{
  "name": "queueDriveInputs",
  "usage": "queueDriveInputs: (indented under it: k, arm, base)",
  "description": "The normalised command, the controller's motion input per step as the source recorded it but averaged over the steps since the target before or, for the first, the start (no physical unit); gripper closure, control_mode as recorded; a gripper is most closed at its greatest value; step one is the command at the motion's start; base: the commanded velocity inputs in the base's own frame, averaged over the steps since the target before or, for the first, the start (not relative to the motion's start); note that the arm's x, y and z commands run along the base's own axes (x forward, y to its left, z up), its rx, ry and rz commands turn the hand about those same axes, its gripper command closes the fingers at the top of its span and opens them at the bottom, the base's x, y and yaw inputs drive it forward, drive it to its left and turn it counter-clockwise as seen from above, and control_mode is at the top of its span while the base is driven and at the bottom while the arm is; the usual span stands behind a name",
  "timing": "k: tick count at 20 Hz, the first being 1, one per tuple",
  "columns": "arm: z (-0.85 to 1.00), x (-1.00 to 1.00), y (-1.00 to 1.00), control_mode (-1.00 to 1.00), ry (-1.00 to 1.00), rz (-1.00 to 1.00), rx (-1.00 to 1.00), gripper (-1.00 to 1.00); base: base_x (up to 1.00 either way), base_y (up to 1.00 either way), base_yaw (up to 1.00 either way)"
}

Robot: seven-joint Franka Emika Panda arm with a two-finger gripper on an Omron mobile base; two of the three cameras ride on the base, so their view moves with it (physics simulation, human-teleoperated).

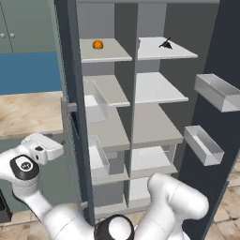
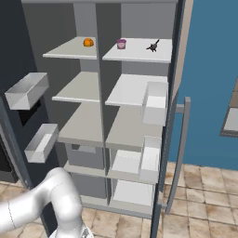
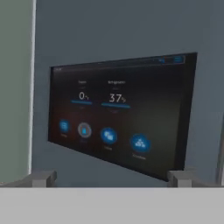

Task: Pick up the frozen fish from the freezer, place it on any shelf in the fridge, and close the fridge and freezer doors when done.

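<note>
Both doors of the side-by-side unit stand open. The freezer [image 1: 105, 93] forms the left half and the fridge [image 1: 159, 93] the right half, separated by a vertical partition. On the top freezer shelf sits a round item [image 1: 97, 44]; on the top fridge shelf [image 1: 166, 49] lies the frozen fish [image 1: 165, 44], toward the right, with a small cup [image 2: 121, 43] to its left near the partition. The freezer door [image 1: 70, 93] hangs at left, the fridge door [image 1: 220, 117] at right, carrying two bins [image 1: 218, 91], one above the other. The end effector [image 1: 42, 147] is left of the freezer door, outside it, facing the door's panel [image 3: 120, 116].
</note>
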Motion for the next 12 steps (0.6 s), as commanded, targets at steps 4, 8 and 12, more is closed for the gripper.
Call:
queueDriveInputs:
  k: [4,8,12]
  arm:
    - [0.00,0.45,-0.74,-1.00,0.00,0.01,0.00,-1.00]
    - [0.00,0.60,-0.81,-1.00,0.00,0.00,0.00,-1.00]
    - [0.00,0.60,-0.91,-1.00,0.00,0.00,0.03,-1.00]
  base:
    - [0.00,0.00,0.00]
    - [0.00,0.00,0.00]
    - [0.00,0.00,0.00]
